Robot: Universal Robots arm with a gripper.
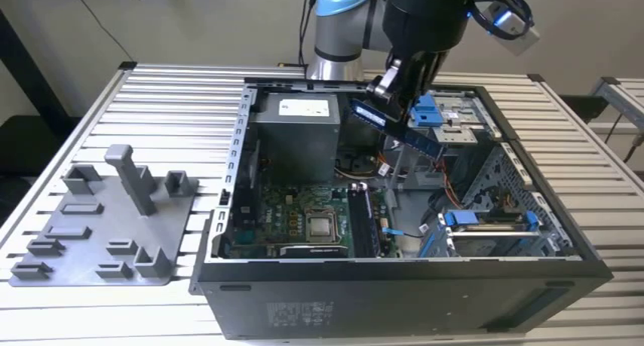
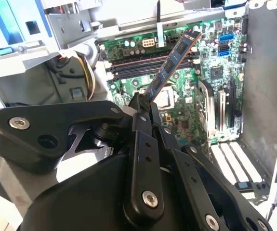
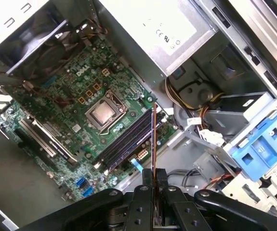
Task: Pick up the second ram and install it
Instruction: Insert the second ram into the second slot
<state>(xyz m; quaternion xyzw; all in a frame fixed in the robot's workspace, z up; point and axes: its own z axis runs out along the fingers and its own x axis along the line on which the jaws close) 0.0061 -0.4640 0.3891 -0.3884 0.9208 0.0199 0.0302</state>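
- I'm watching the gripper (image 1: 391,90) clenching on the second ram (image 1: 403,131), pinching the stick near its middle between its fingers.
- The second ram is hanging tilted in the air over the open side of the computer case (image 1: 403,304), close to the blue drive caddy (image 1: 427,112).
- The computer case is lying on its side on the slatted table (image 1: 151,97). It's holding the motherboard (image 1: 286,210), the power supply (image 1: 294,127) and the blue drive caddy.
- On the motherboard I'm seeing the processor socket (image 1: 322,227), with the memory slots (image 1: 360,218) just beside it.
- In the second wrist view the gripper (image 2: 142,103) is gripping the second ram (image 2: 172,65), whose far end is pointing toward the memory slots (image 2: 148,65) but staying apart from them.
- In the first wrist view the second ram (image 3: 154,139) is showing edge-on, rising out of the gripper (image 3: 153,174) above the memory slots (image 3: 126,142).
- The fixture tray (image 1: 101,237) is sitting on the table at the exterior view's left of the case, carrying grey blocks and a tall post (image 1: 131,176).
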